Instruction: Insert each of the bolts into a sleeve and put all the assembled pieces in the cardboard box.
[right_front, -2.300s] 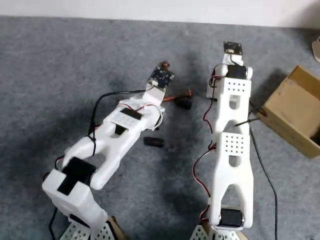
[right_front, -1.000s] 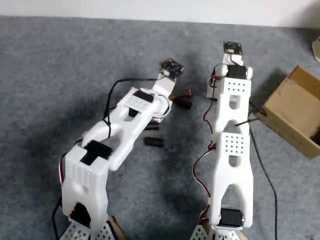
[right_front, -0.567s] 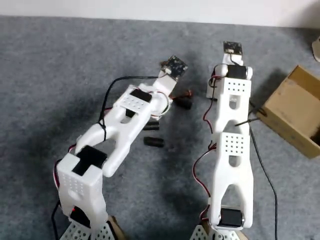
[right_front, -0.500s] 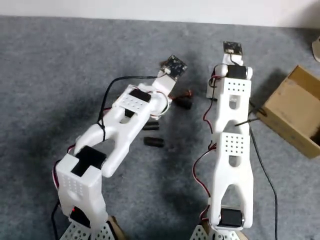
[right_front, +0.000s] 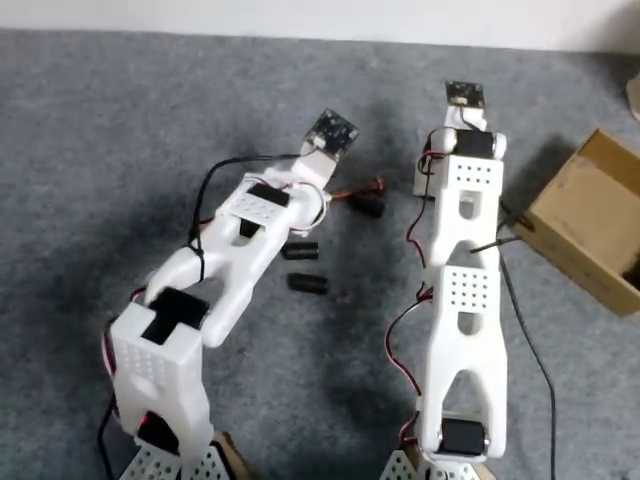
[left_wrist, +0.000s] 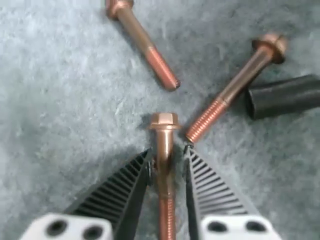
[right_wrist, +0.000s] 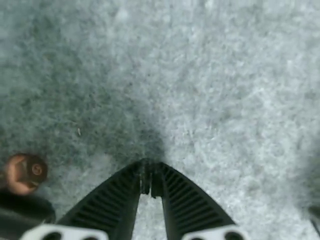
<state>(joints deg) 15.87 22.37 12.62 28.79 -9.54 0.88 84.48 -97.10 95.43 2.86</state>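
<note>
Left gripper (left_wrist: 167, 150) is part open around a bolt's shank. The ribbed black fingers (left_wrist: 125, 195) are standing on both sides with gaps to the bolt, w/ the hex flange head sticking out just past the tips. The bolt is looking copper-coloured: smooth shank under the head, thread toward the other end. Two loose bolts (left_wrist: 142, 42) (left_wrist: 235, 82) of the same type are lying flat on the grey, felt-like counter (right_front: 100, 150) just beyond the one btwn the fingers, their threaded ends angling toward it. A black sleeve (left_wrist: 285, 95), a short matte tube w/ an open end, is lying just beside the head end of one of them. Two more sleeves (right_front: 300, 250) (right_front: 307, 284) are lying near each other next to the left arm (right_front: 240, 250). All these parts are sitting well apart from the cardboard box (right_front: 575, 215), on the far side of the right arm (right_front: 460, 260) from it. The box is resting at the counter's edge w/ its open top facing up. Right gripper (right_wrist: 150, 182) is hanging low over bare counter, btwn the box and the bolts, fingertips touching and gripping nothing. A round copper bolt head (right_wrist: 27, 172) is showing end-on near it.
</note>
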